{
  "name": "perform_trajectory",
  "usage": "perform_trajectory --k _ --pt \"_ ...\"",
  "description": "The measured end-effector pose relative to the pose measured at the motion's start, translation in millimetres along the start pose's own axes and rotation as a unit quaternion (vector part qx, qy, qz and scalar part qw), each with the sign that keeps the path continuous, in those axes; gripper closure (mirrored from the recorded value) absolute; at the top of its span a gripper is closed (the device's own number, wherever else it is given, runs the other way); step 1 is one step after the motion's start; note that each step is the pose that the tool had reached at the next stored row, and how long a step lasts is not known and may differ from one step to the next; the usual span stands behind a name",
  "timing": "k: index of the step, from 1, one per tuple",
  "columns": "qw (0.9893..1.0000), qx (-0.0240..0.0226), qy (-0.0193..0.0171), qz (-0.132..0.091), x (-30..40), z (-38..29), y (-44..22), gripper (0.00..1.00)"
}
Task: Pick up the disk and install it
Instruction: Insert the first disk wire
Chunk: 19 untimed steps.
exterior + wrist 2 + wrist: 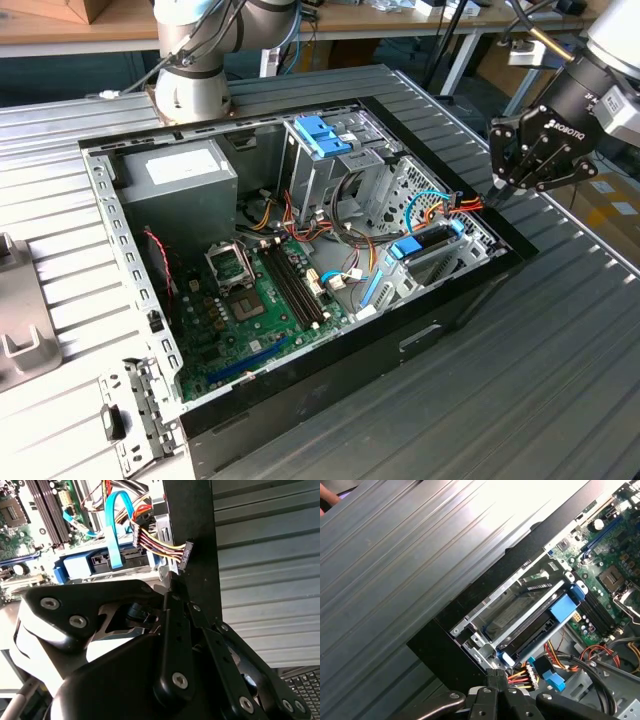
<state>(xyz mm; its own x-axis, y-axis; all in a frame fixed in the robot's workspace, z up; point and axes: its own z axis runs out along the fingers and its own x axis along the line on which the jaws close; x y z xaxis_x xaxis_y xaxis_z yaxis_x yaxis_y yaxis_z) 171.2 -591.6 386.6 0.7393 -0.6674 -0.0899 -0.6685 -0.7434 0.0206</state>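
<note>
Spanning the scene: a ribbed grey metal counter [560, 400] carries everything.
Computer case: an open black tower [300, 270] lies on its side on the counter, its inside facing up.
Power supply: a grey box [175, 180] sits in the case corner toward the exterior view's left.
Motherboard: a green board [255, 310] covers the case floor, with dark memory slots beside the socket.
Drive cage: a bare metal cage with a blue latch [322, 135] stands at the far side of the case.
Arm base: the robot's base [190, 80] stands just behind the case.
Disk: the disk [432, 245] lies seated in a metal bay at the case edge toward the exterior view's right, its blue rails showing; in the first wrist view it [532, 625] rests inside the bay frame.
Cables: a bundle of red, yellow and black wires [160, 542] and a blue ribbon cable [114, 527] cross just above the disk.
Gripper: the gripper [497, 192] hangs over the case rim just beside the disk's bay, not touching it; fingers pressed together, holding nothing.
</note>
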Motion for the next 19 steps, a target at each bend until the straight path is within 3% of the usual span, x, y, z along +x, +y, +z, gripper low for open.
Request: perform_trajectory --k 11,15,19 --pt "0.9996 -0.0025 0.0006 -0.027 0.0 0.0 0.0 0.90" --pt "0.9990 -0.0040 0.0009 -0.045 0.0 0.0 0.0 0.90" --pt "0.9977 -0.0061 0.0014 -0.068 0.0 0.1 0.0 0.90"
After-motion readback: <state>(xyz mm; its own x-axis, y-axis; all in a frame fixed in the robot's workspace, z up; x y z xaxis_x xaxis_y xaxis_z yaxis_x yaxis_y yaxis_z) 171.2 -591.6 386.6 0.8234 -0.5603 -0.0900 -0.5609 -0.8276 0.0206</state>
